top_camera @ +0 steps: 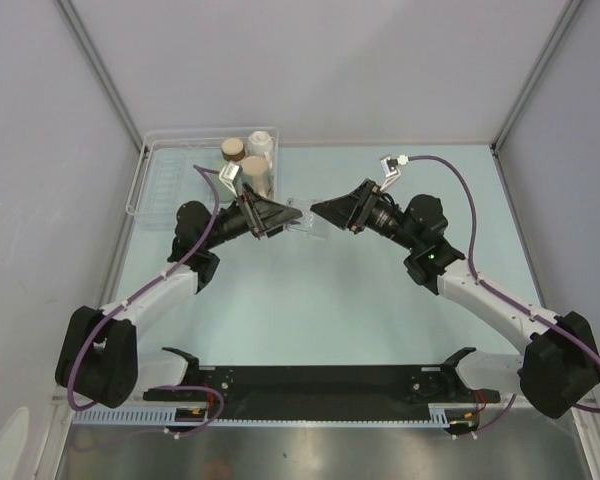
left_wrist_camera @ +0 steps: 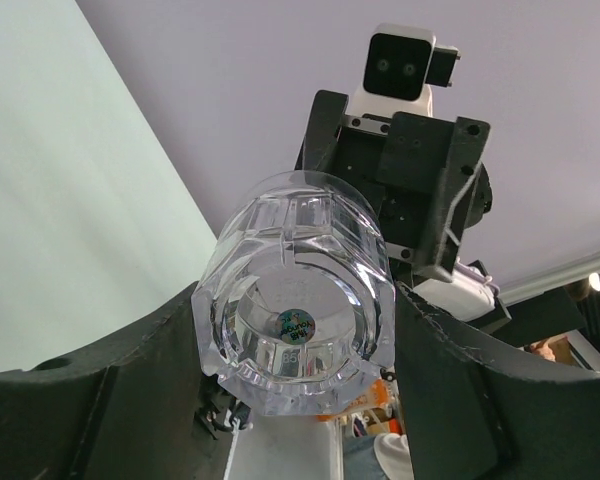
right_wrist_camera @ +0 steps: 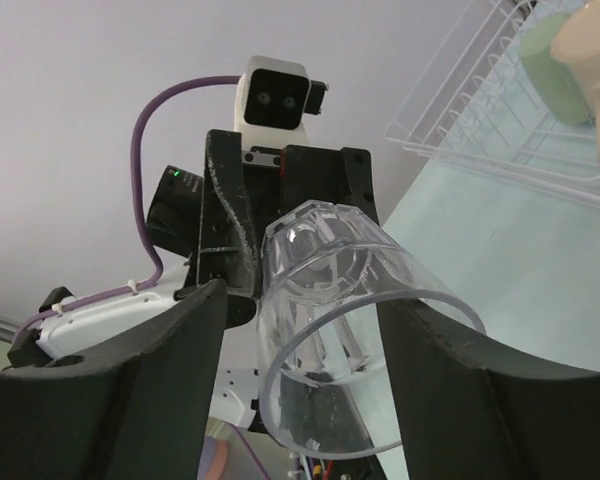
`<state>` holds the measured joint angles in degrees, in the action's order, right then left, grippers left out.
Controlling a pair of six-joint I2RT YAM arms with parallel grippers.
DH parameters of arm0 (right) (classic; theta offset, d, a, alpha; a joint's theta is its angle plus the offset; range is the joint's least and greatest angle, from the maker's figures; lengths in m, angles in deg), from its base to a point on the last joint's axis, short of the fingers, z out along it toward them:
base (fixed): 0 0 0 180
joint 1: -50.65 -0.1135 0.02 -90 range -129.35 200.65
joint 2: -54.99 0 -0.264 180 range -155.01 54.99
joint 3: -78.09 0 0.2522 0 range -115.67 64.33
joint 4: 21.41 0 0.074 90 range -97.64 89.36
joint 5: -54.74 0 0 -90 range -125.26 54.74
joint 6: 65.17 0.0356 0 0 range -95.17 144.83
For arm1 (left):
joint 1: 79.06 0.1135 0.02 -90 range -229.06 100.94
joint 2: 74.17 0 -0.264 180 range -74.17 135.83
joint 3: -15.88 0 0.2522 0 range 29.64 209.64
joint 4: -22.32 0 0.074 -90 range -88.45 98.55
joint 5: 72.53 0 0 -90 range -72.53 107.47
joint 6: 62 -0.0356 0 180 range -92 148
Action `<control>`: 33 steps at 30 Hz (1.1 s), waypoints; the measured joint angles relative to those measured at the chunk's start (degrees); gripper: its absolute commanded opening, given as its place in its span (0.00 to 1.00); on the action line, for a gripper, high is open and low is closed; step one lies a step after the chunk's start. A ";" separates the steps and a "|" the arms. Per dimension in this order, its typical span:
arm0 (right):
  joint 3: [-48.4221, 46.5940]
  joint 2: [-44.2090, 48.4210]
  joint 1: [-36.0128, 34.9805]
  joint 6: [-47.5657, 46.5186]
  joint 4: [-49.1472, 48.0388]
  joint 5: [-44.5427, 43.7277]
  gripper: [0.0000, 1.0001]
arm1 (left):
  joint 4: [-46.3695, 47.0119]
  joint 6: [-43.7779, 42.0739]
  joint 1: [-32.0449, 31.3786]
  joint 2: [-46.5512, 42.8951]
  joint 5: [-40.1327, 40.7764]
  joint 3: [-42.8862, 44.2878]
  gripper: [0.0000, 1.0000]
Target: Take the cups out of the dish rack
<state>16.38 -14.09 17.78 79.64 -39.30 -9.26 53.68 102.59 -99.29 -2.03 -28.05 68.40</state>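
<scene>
My left gripper clamps the glass above the table, right of the rack. My right gripper straddles its rim, but I cannot tell whether it grips. My left wrist partly hides the other cups.

The left arm and the right arm are both extended forward and angled inward, so the two end effectors are pointed at each other, nearly tip to tip at centre. The left end effector is held level and clamped on the base end of a clear glass cup, which is carried sideways. The right end effector is set with its fingers on either side of the cup's open end; firm contact there cannot be made out.
</scene>
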 measured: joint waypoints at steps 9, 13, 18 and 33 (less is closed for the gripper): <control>-0.70 -2.27 -1.33 0.57 -0.17 0.17 0.00 | -3.41 -2.62 -0.72 0.07 0.31 0.76 0.00; -0.87 -2.27 -1.53 2.73 -1.73 1.49 0.00 | -1.84 -2.12 -0.76 -0.04 -0.48 0.83 0.01; -1.40 -2.25 -1.55 2.93 -0.33 1.36 0.00 | -2.21 -2.01 -0.76 -0.04 -0.44 0.83 0.73; -30.12 -5.42 4.63 -18.71 44.33 -13.35 0.00 | -40.46 -18.78 -1.27 -10.08 18.01 9.01 1.00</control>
<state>-13.74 -19.51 22.42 60.93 5.02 -22.62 13.22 83.81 -100.56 -12.11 -10.04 77.40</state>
